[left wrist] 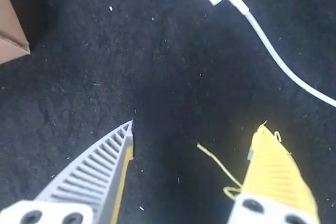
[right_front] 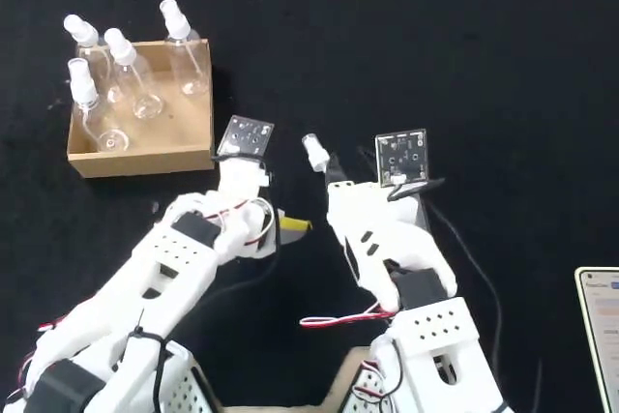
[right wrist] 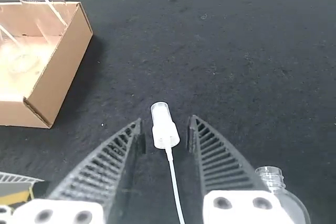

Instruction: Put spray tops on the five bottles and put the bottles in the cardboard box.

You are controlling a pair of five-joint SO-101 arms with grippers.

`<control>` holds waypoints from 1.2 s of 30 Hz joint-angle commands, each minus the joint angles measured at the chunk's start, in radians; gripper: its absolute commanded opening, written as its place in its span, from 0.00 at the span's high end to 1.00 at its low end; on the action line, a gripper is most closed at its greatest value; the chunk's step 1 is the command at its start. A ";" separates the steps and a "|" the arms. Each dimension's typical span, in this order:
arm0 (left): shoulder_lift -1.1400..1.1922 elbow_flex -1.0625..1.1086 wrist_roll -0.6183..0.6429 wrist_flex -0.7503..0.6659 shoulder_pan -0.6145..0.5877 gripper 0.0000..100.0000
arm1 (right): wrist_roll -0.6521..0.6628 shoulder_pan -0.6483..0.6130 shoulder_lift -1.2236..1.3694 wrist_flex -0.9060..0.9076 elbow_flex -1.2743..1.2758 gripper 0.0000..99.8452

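At the upper left of the black table point(right_front: 503, 94), the cardboard box point(right_front: 145, 157) holds four bottles point(right_front: 186, 63) with tops on, standing upright. Just below the box's right corner, the left claw point(left wrist: 197, 127) hangs spread above the table. Mid-frame, the right claw point(right wrist: 165, 120) is partly open above a loose spray top point(right wrist: 163, 129) lying on the table, with an uncapped bottle point(right wrist: 275, 182) near it.

Even light from above falls on the matte black tablecloth point(right_front: 484, 74), which takes it without glare, so the white spray top point(right wrist: 164, 129) stands out bright against it. The cardboard box point(right wrist: 58, 72) throws a soft shadow on the cloth beside one wall, and the clear bottles point(right_front: 189, 60) inside carry small glints. A dim band of shadow lies on the cloth under the left gripper point(left wrist: 196, 125)
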 commanded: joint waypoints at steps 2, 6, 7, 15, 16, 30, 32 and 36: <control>-0.009 0.008 0.003 -0.041 0.010 0.66 | -0.011 0.008 -0.016 -0.028 -0.027 0.86; -0.002 0.008 0.002 -0.041 0.005 0.66 | -0.009 0.008 -0.016 -0.028 -0.027 0.86; -0.002 0.008 0.002 -0.041 0.007 0.66 | -0.008 0.008 -0.016 -0.028 -0.027 0.86; 0.000 -0.038 0.002 -0.218 0.010 0.66 | -0.011 0.008 -0.016 -0.029 -0.025 0.86; 0.002 -0.025 0.002 -0.265 0.008 0.66 | -0.011 0.008 -0.016 -0.029 -0.024 0.86; -0.075 0.188 0.011 -0.359 0.012 0.66 | -0.006 0.008 -0.016 -0.031 -0.024 0.86; -0.098 0.188 0.009 -0.310 0.012 0.66 | -0.006 0.008 -0.016 -0.031 -0.024 0.86; -0.138 0.189 0.009 -0.273 0.012 0.66 | -0.005 0.008 -0.018 -0.031 -0.024 0.86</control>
